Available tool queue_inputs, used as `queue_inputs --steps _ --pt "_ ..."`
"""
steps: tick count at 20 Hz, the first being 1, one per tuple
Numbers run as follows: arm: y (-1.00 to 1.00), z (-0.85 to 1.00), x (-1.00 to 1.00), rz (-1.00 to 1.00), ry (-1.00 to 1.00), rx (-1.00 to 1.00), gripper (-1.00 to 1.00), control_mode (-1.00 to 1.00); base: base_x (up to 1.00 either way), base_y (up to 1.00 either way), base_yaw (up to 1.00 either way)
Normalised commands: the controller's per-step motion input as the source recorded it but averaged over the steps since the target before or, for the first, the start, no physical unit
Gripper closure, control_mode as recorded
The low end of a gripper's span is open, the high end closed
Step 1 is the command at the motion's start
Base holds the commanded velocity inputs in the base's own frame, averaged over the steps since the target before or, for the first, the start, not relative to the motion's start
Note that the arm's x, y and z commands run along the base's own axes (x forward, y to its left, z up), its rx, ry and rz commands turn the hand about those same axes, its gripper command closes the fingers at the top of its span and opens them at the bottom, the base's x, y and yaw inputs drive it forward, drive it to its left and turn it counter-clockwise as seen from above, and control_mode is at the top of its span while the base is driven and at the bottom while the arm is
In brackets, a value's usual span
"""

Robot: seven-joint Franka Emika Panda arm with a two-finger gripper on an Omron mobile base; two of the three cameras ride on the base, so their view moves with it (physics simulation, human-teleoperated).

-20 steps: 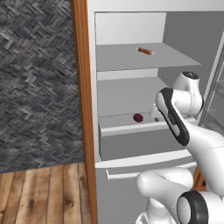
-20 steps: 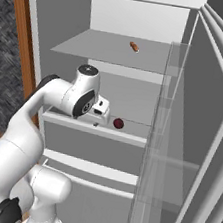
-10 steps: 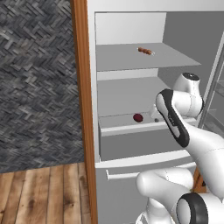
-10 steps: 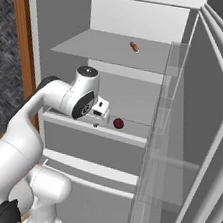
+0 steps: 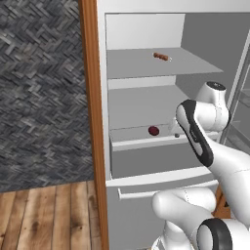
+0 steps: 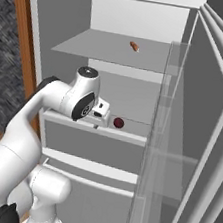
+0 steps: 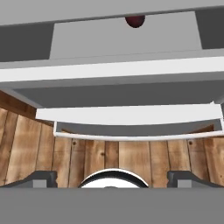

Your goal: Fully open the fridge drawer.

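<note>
The fridge drawer (image 5: 151, 158) stands partly pulled out, its grey front under a white top lip. In the right base view the drawer (image 6: 93, 142) lies just below my gripper (image 6: 96, 123), which hangs over the lip's left part. From the hand view I look down on the drawer lip (image 7: 109, 70) and front. My gripper (image 7: 113, 177) is open, its fingertips (image 7: 40, 177) wide apart with nothing between them. In the left base view my arm covers most of the hand.
A dark red fruit (image 5: 154, 130) lies inside the drawer. A small brown item (image 5: 161, 56) rests on the upper shelf. Below the drawer is a white panel with a bar handle (image 7: 131, 136). The open fridge door (image 6: 199, 147) stands at the right, a wooden side panel (image 5: 90, 122) at the left.
</note>
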Motion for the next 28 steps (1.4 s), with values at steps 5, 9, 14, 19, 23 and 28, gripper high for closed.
queue_inputs --steps 5,9,14,19,23,28 --pt "0.00 0.00 0.00 0.00 0.00 0.00 -1.00 1.00 -0.32 -0.23 0.00" --pt "0.00 0.00 0.00 0.00 0.00 0.00 -1.00 1.00 -0.30 -0.16 0.00" --pt "0.00 0.00 0.00 0.00 0.00 0.00 -1.00 1.00 -0.34 -0.16 0.00" --pt "0.00 0.00 0.00 0.00 0.00 0.00 -1.00 1.00 -0.33 -0.17 0.00" --pt "0.00 0.00 0.00 0.00 0.00 0.00 -1.00 1.00 -0.24 -0.14 0.00" --pt "-0.09 0.00 -0.01 0.00 0.00 0.00 -1.00 -1.00 0.00 0.00 0.00"
